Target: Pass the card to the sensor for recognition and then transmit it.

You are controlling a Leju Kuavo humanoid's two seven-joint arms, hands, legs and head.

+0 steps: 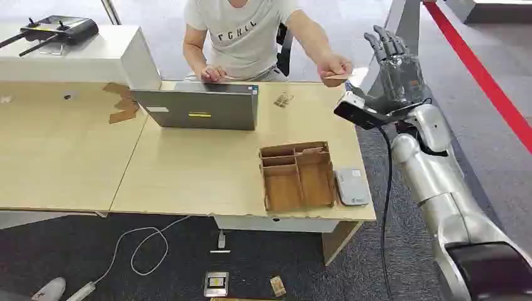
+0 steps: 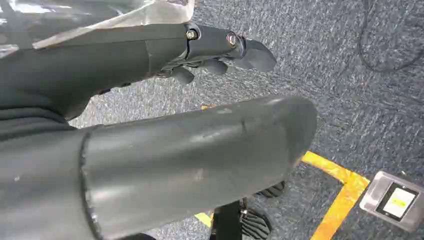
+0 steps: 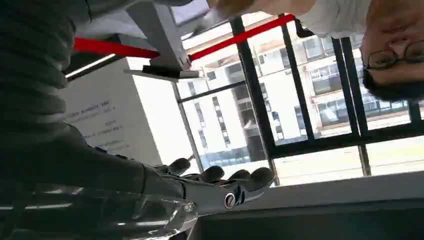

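One card (image 1: 337,77) is in play, and it sits in the person's hand (image 1: 333,66) at the far corner of the desk (image 1: 188,175), held out toward the robot. From the head view the right hand (image 1: 396,63) is raised just beyond that corner, near the card but apart from it, fingers up and spread, holding nothing. The sensor (image 1: 352,186), as I take the grey pad to be, lies at the desk's near edge, touching the wooden tray (image 1: 298,175). To take the card well, the hand should close on its free end, not on the person's fingers, then carry it flat over the pad.

Down by the floor, the left wrist view has the left hand (image 2: 220,52) hanging over carpet, fingers straight, with nothing in them.

Looking past the right wrist, the right hand's fingers (image 3: 215,175) lie loosely apart, empty, against the windows.
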